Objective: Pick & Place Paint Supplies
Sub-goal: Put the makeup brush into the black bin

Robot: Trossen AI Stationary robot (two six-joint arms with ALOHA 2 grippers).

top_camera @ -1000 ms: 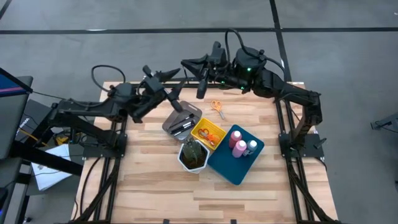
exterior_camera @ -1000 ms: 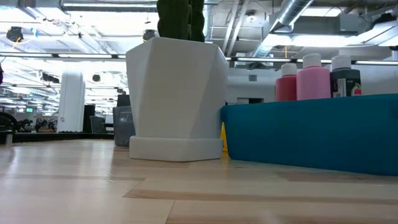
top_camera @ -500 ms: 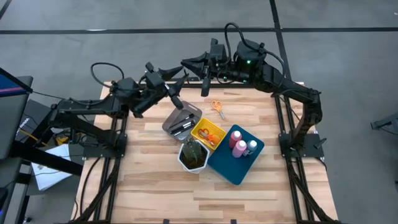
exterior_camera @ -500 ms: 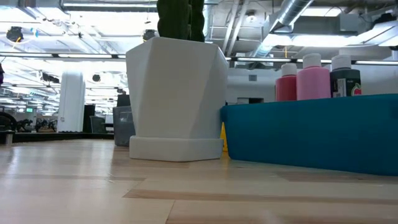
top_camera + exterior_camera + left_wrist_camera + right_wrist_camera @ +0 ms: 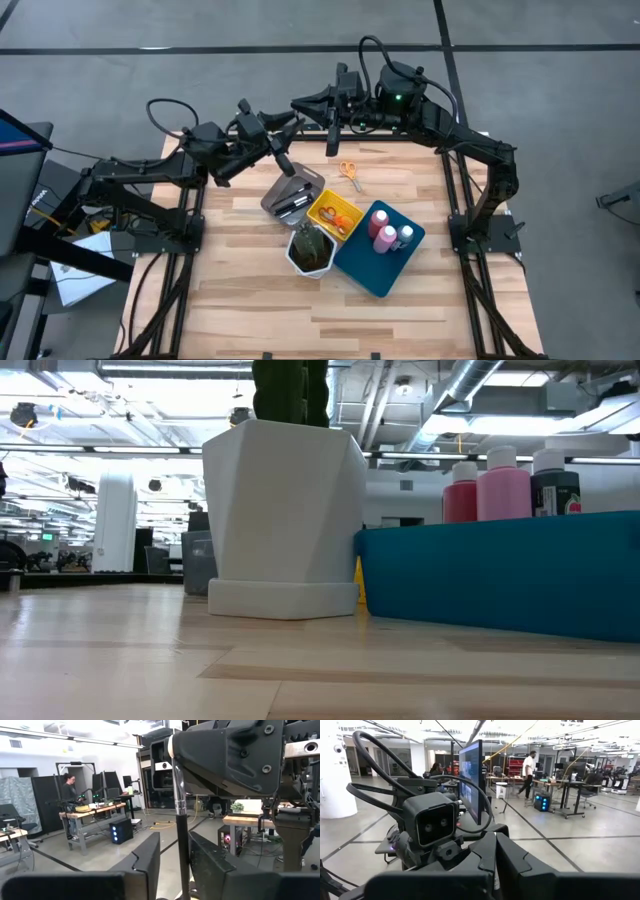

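Nearest the table's front edge, the blue tray [image 5: 378, 262] holds 2 pink bottles [image 5: 382, 228] and a small white-capped bottle [image 5: 405, 234] (its label shows in the low view but cannot be read). To its left sit the white pot [image 5: 311, 252], yellow tray [image 5: 326, 209] and grey tray [image 5: 282, 188] with dark-tipped brushes [image 5: 293, 205]. Orange-handled scissors [image 5: 349, 173] lie toward the back edge. The left gripper [image 5: 283, 160], near the back-left corner, is closing on 1 thin brush [image 5: 178, 805]. The right gripper [image 5: 331, 139] hangs at the back edge, fingers together, holding the brush.
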